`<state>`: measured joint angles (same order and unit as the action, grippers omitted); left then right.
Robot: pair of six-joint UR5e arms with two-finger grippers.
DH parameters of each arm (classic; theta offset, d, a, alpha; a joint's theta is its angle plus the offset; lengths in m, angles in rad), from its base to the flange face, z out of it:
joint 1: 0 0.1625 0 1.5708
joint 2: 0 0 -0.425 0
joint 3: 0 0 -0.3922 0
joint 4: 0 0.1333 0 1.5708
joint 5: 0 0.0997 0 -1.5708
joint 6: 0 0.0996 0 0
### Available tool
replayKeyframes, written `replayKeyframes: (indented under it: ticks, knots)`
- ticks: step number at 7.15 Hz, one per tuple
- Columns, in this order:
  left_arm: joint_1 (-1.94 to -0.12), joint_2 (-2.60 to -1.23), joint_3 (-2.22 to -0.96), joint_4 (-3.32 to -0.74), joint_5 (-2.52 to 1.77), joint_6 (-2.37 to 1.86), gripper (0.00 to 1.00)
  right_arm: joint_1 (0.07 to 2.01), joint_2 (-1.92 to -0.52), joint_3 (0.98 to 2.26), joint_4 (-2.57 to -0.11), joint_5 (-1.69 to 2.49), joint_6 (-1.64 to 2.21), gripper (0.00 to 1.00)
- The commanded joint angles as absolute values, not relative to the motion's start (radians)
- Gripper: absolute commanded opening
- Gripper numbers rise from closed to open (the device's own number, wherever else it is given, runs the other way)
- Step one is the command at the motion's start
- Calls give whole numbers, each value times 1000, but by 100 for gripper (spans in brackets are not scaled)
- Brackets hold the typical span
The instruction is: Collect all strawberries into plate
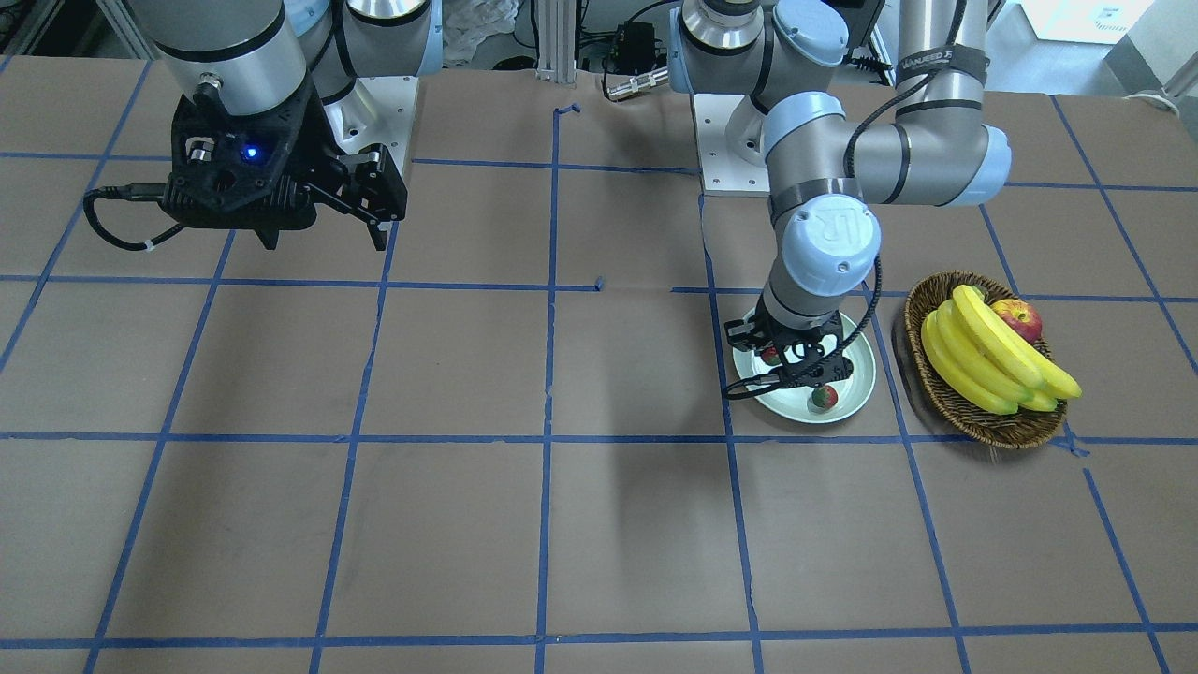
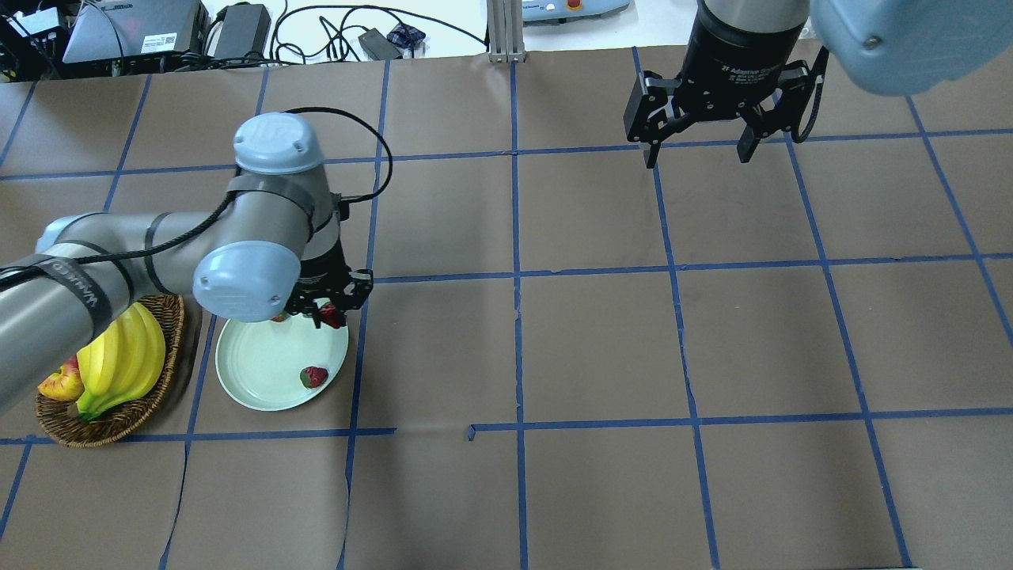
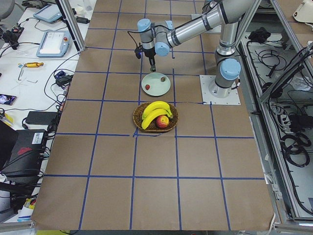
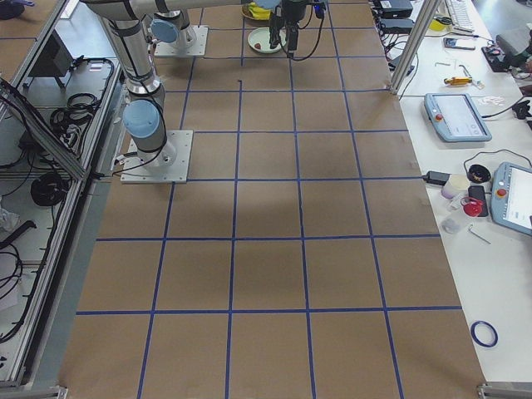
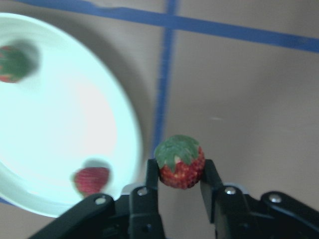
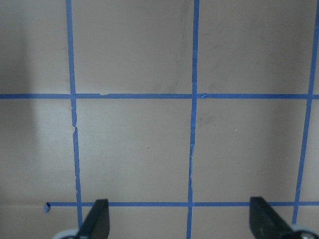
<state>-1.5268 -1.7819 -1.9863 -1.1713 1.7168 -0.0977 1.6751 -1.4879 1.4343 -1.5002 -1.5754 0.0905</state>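
the plate [image 2: 253,372] is set flat on the brown paper table cover [image 2: 601,348], which is ruled into squares by blue tape. two berries are seen lying inside the plate. the first strawberry [image 2: 315,376] is placed towards the rim on the robot's right and nearer the robot. the second strawberry [image 1: 824,397] is placed close to the rim on the side away from the robot.

at the plate's edge on the robot's right, the third strawberry [image 5: 179,160] is clamped between the narrowed fingers of the left gripper [image 5: 180,172], cap upward, and is held clear of the surface. in the wrist view it is seen against the paper just outside the rim. whether it is hung over the rim or just beyond it cannot be told.

just beside the plate on the robot's left, without touching it, a wicker basket [image 2: 158,396] is found. it is filled with a bunch of bananas [image 2: 119,360] and an apple [image 2: 59,384].

well apart from the plate, on the robot's right, the right gripper [image 2: 697,158] is held above the paper. its fingers are spread wide and nothing is gripped between them.
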Motion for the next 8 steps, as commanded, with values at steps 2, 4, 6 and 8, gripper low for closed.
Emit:
replayKeyframes:
  ticks: [2, 4, 6, 8]
  knots:
    - [-1479, -1757, -2020, -1167, 1721, -29, 85, 1675, -1488, 1434, -1500, -1575, 91, 100]
    - [-1500, -1703, -1923, -1170, 1710, -21, 100, 1675, -1488, 1434, -1500, -1575, 91, 100]
    - [-1616, -1666, -1741, -1286, 1709, -29, 100, 1675, -1488, 1434, -1499, -1575, 91, 100]
    - [-1673, -1658, -1581, -1472, 1630, -34, 100, 1675, -1488, 1434, -1499, -1577, 91, 100]
